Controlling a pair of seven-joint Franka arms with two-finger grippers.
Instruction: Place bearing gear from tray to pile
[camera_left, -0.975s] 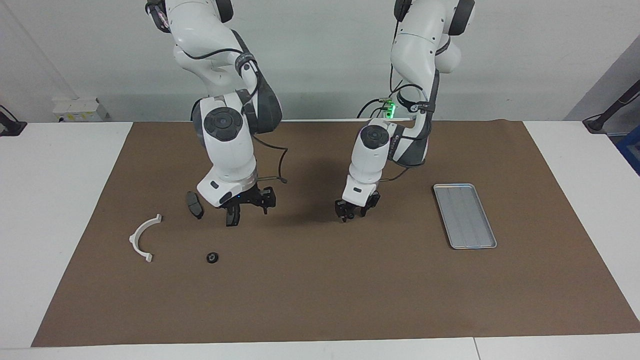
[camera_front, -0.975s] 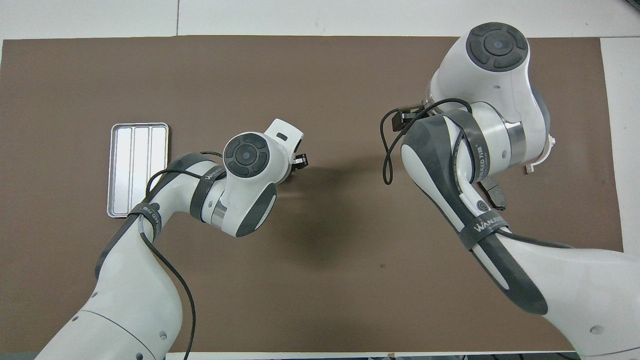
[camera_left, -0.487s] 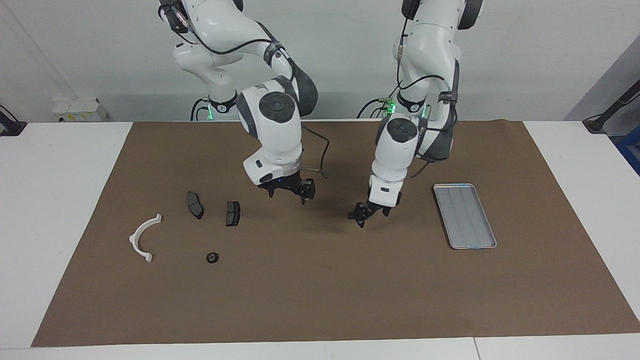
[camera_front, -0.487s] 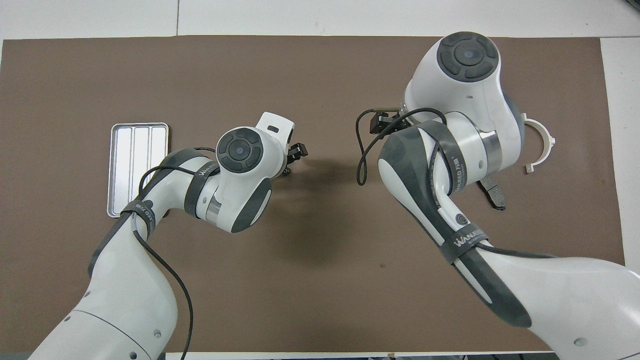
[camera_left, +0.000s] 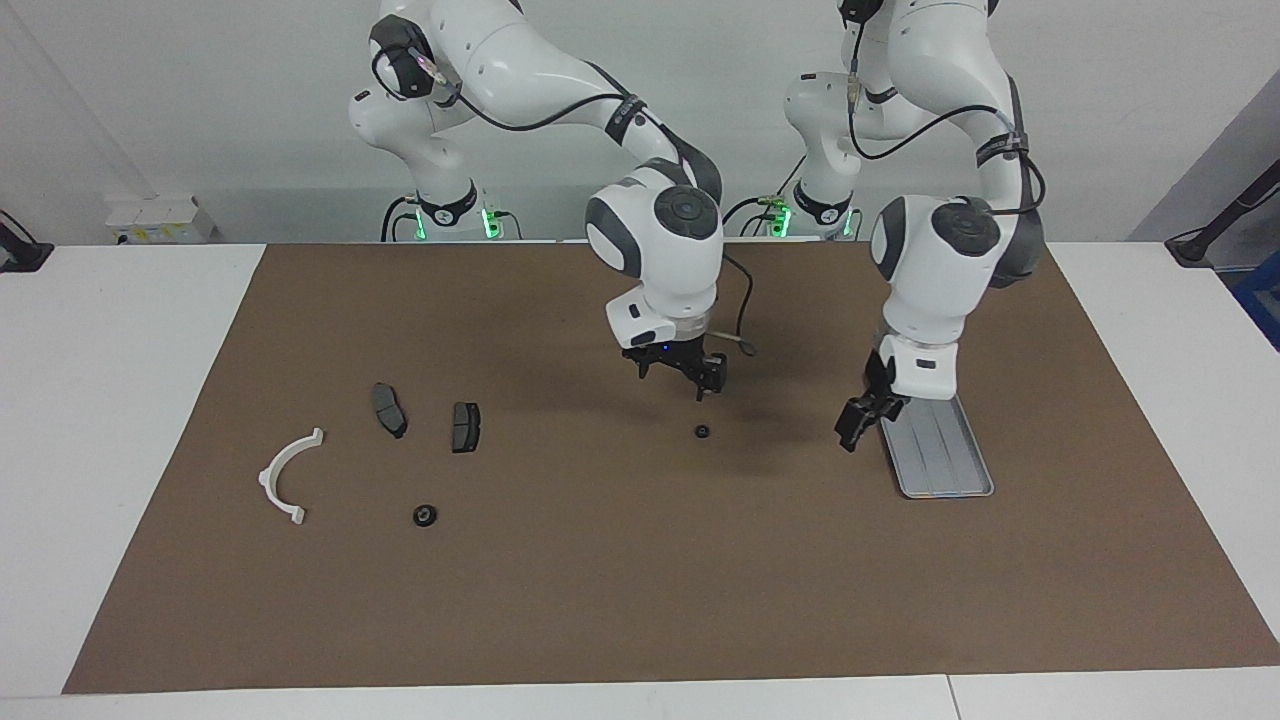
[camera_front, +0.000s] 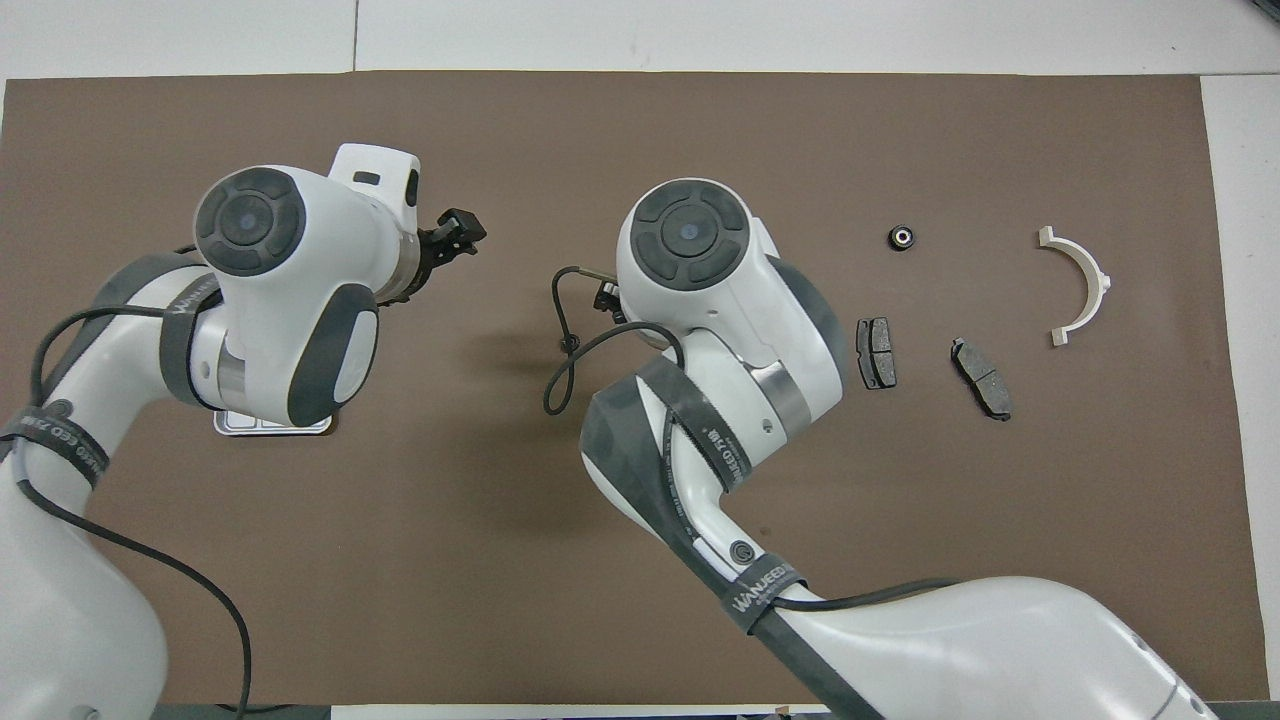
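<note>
Both arms have swung toward the left arm's end of the tabletop since half a second ago; the right tool (camera_left: 683, 368) now hangs over the middle of the brown mat (camera_left: 640, 600), raised above a small black bearing gear (camera_left: 704, 432) that lies on the mat and was not visible there before; I cannot tell whether this tool's fingers are apart or together. The left tool (camera_left: 862, 420) has travelled from the middle of the mat to the edge of the tray (camera_left: 950, 465), hanging over the mat just beside the tray's rim; its fingers have nothing between them, though I cannot tell for certain whether they are apart or together; in the overhead view the left tool (camera_front: 455, 235) pokes out from under the arm's wrist, and the arm covers most of the tray (camera_front: 270, 427), leaving only one end showing.

The pile sits unchanged at the right arm's end of the tabletop: a white half-ring bracket (camera_left: 287, 475), two dark brake pads (camera_left: 389, 410) (camera_left: 466, 426) side by side and nearer to the robots than the bracket, and a second small black gear (camera_left: 424, 515) farther from the robots than the pads; the overhead view, now clear of the right arm, shows the bracket (camera_front: 1078, 285), both pads (camera_front: 876, 353) (camera_front: 981, 378) and that gear (camera_front: 902, 237) in full. The first gear lies well apart from the pile, between it and the tray.
</note>
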